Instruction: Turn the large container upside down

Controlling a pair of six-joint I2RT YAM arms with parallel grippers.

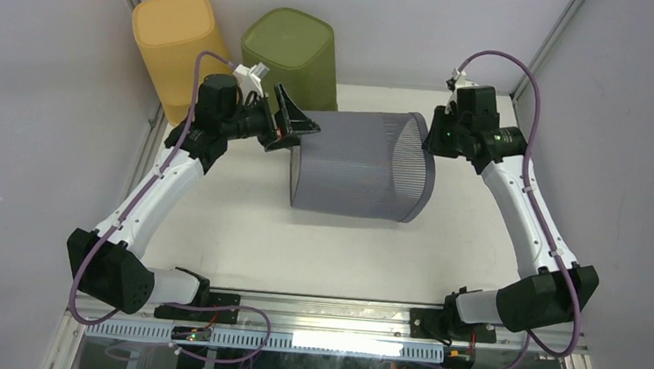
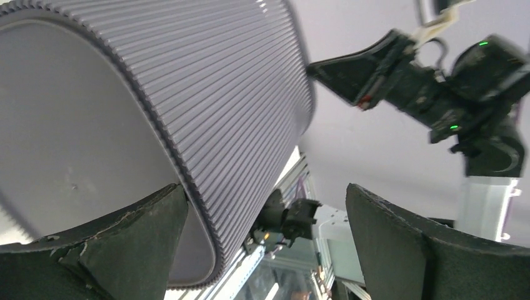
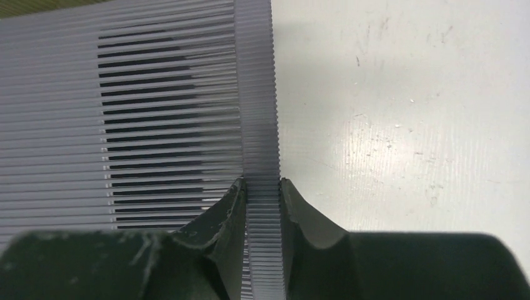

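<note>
White table (image 1: 232, 230), grey container (image 1: 351, 164) sideways, rim pinched in right hand (image 3: 262, 187), left hand (image 1: 296, 123) spread beside base.

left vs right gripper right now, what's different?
The left gripper is open, fingers spread beside the closed base of the grey container; the right gripper is shut on its open rim. The left grips nothing; the right pinches the ribbed wall. Both are at the container's ends; it lies on its side.

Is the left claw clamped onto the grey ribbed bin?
No: the left gripper is wide open, its fingers spread far apart, with only one near the grey ribbed container at its base.
</note>
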